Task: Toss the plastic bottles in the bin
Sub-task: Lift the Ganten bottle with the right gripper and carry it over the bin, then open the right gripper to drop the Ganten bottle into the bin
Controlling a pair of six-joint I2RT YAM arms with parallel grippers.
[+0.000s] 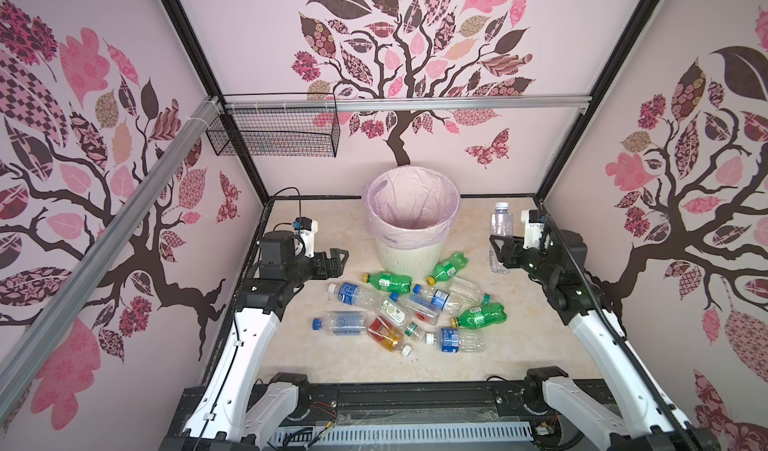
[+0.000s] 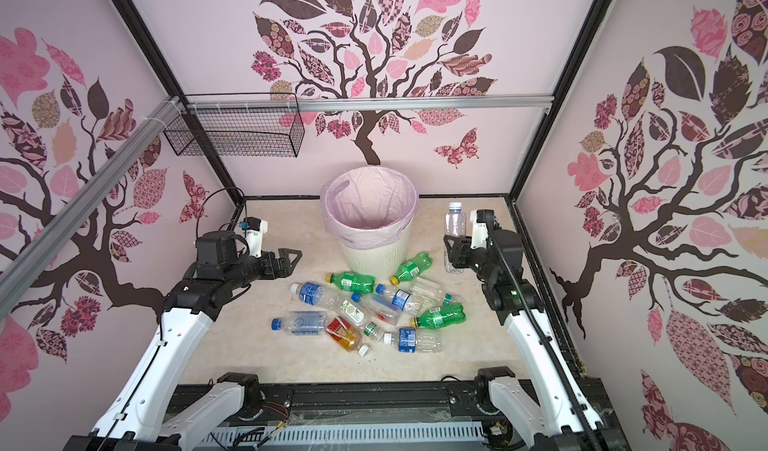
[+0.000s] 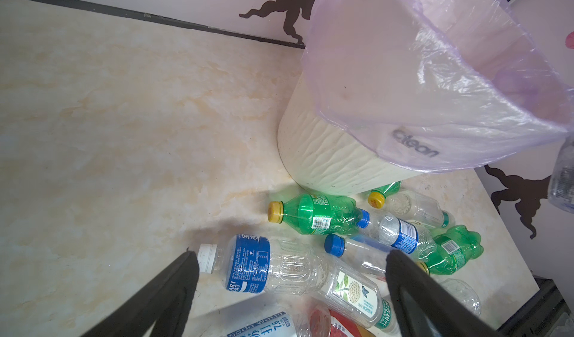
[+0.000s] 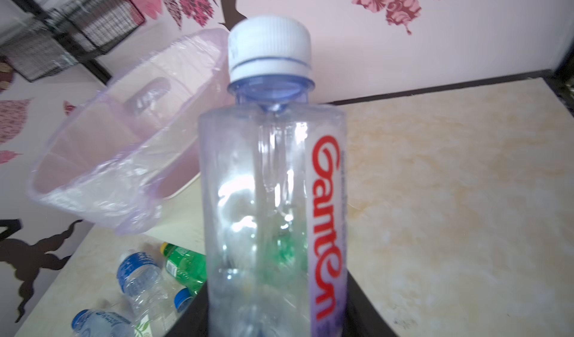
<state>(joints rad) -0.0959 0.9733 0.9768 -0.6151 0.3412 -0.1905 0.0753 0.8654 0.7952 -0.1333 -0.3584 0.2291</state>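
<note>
The clear bottle (image 4: 270, 195) blocks most of the right hand (image 1: 500, 251) in the right wrist view, and its base runs off frame. The bin (image 4: 124, 171) just past it is blurry. The red-label bottle (image 3: 338, 323) near the left hand (image 3: 292, 254) gets cropped too.

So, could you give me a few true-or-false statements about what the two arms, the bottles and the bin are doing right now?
1. The right tool grips a clear white-capped bottle upright. True.
2. The left tool holds a green bottle. False: it is open and empty.
3. Three green bottles lie on the table. True.
4. The bin is full of bottles. False: only its pink liner shows inside.
5. The held bottle is over the bin's mouth. False: it is off to the bin's side, apart from it.
</note>
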